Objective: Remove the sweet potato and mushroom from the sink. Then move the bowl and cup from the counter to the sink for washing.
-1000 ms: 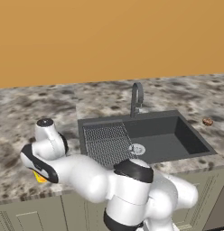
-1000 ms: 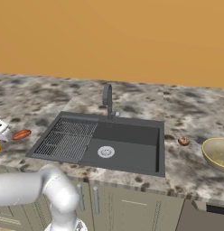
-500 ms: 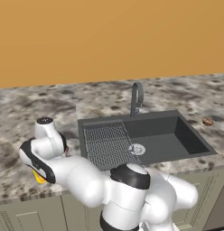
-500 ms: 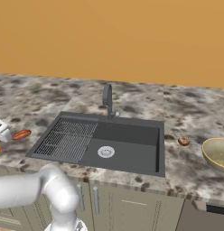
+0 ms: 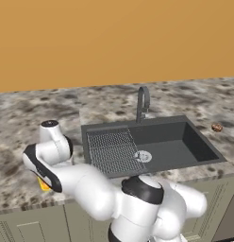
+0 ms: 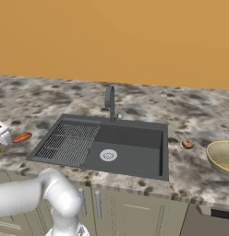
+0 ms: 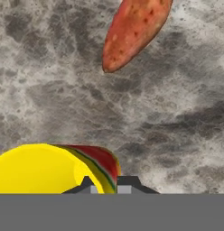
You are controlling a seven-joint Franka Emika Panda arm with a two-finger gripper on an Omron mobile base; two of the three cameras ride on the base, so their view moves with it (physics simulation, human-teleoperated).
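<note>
In the hand view the yellow cup [image 7: 39,169] with a red mark fills the lower left. Its rim wall sits between the two dark fingertips of my gripper [image 7: 108,184], which is shut on it. The cup [image 5: 43,184] stands on the counter left of the sink [image 5: 204,146], mostly hidden behind my arm. The orange-red sweet potato [image 7: 134,31] lies on the counter just beyond the cup, also seen as [image 6: 21,137]. The brown mushroom [image 6: 187,144] lies on the counter right of the sink [image 6: 135,159]. The tan bowl [image 6: 222,156] stands at the far right.
A grey arched faucet [image 5: 143,101] rises behind the basin. A ribbed drainer grid [image 5: 112,149] covers the sink's left half, with a round silver drain [image 6: 108,155] beside it. An orange wall backs the speckled stone counter [image 5: 24,123].
The gripper has gone from open to shut on the cup's rim. The arm has barely moved and the cup has shifted slightly, while the sweet potato, mushroom and bowl stay in place.
</note>
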